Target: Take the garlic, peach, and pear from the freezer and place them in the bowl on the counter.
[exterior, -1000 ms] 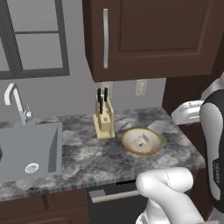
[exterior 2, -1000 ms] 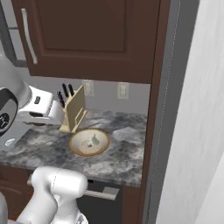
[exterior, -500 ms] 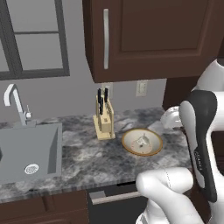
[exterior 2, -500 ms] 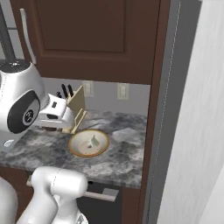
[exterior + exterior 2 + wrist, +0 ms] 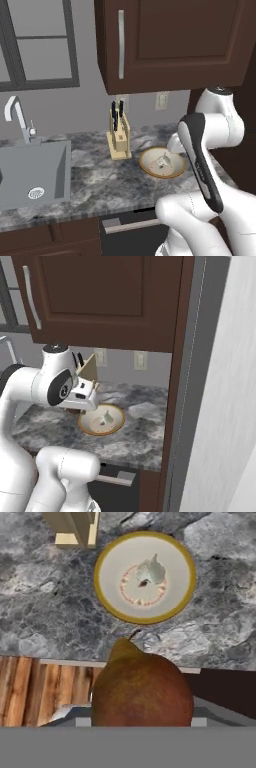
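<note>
Cream bowl (image 5: pixel 172 564), golden-brown rim; whitish garlic (image 5: pixel 151 570); brown-orange pear (image 5: pixel 142 689); dark grey veined worktop (image 5: pixel 45 607); tan knife block (image 5: pixel 119 141).

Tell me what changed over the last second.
The arm swung in from the right, toward the bowl, bringing the hand to just beside it. A brownish pear fills the front of the hand view. The garlic, bowl, knife block and counter stayed put.

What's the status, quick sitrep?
Gripper shut on pear, hanging short of the bowl, over the counter edge. Garlic already in bowl. Knife block beside bowl, not in the path.
</note>
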